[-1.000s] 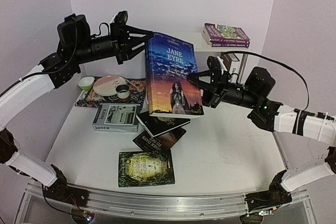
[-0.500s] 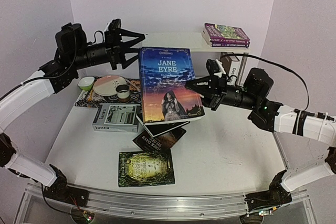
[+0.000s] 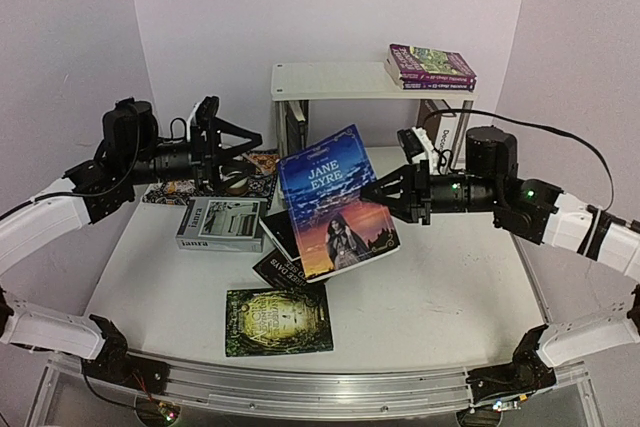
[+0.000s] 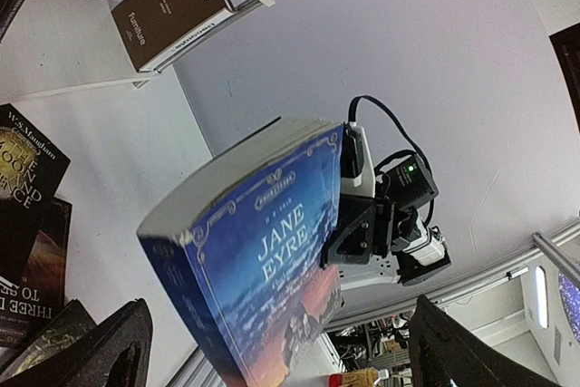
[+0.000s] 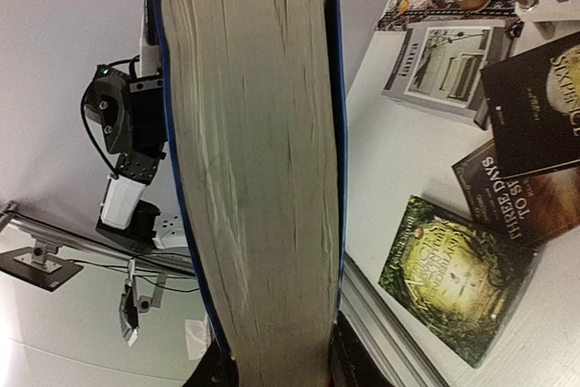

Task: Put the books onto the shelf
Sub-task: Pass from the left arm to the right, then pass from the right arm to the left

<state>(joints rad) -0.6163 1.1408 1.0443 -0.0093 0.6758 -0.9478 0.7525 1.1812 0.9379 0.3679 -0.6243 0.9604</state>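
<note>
The blue Jane Eyre book [image 3: 335,202] hangs tilted above the table, and my right gripper [image 3: 385,192] is shut on its right edge. In the right wrist view its page edge [image 5: 254,160] fills the space between my right gripper's [image 5: 276,369] jaws. My left gripper [image 3: 255,157] stands wide open to the left of the book, apart from it; its wrist view shows the cover [image 4: 263,260] beyond the spread fingers [image 4: 100,355]. The white shelf [image 3: 330,80] stands at the back with purple books [image 3: 432,67] on top. On the table lie a grey book [image 3: 222,223], dark books [image 3: 290,269] and a green one [image 3: 279,320].
A patterned mat with dishes [image 3: 262,162] lies at the back left, mostly hidden behind my left arm. A brown book [image 3: 450,132] stands on the shelf's lower tier. The walls close in behind and on both sides.
My left gripper opened, let go of the Jane Eyre book and drew back down to the left. My right gripper shut on the book and lowered it, tilted, over the table.
</note>
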